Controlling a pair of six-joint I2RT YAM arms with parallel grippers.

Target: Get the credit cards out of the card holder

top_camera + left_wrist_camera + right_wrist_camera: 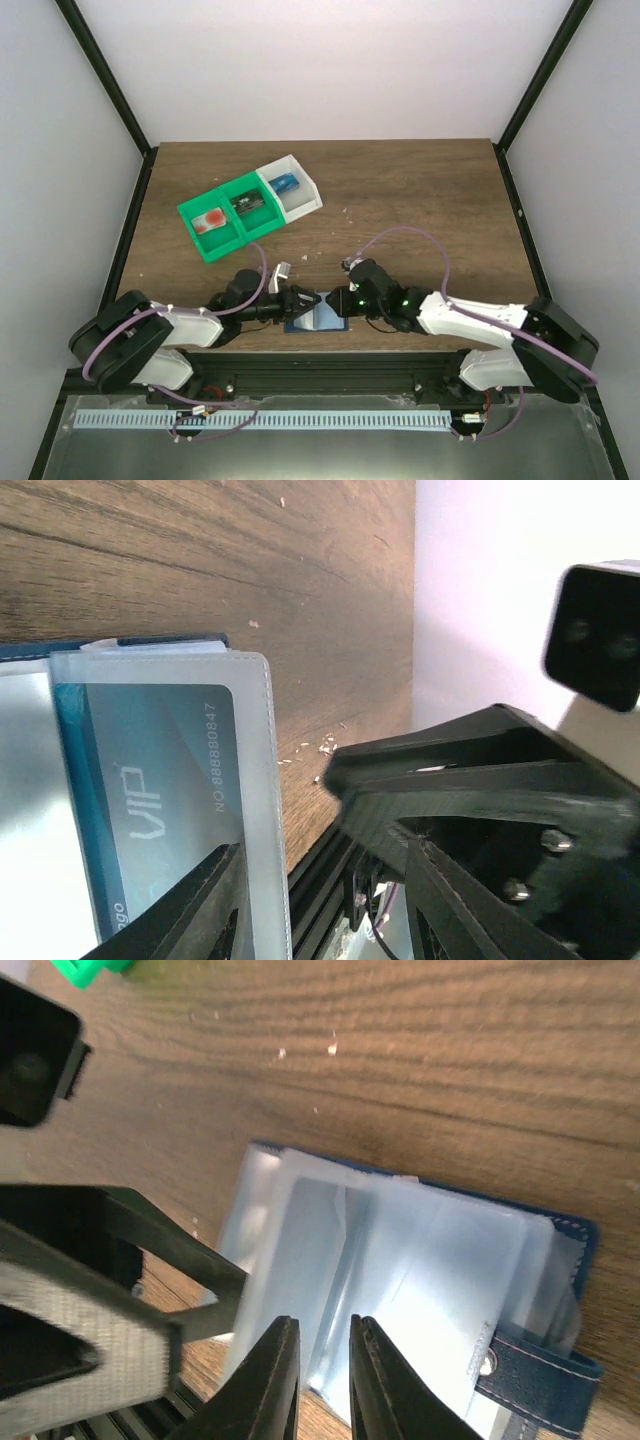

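My wooden table (pixel 420 200) carries the open card holder (pixel 318 320) at its near edge, midway across, right in front of me. At the far left sit two joined green trays (pixel 222 246), and a white tray (pixel 303 206) touches their right side. Pale crumbs (pixel 347 212) dot the middle.

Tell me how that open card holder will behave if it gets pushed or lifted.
The card holder likely flops: its clear sleeves already fan and bow. Lying flat on the table, it should slide, not tip. Their glossy plastic looks slippery.
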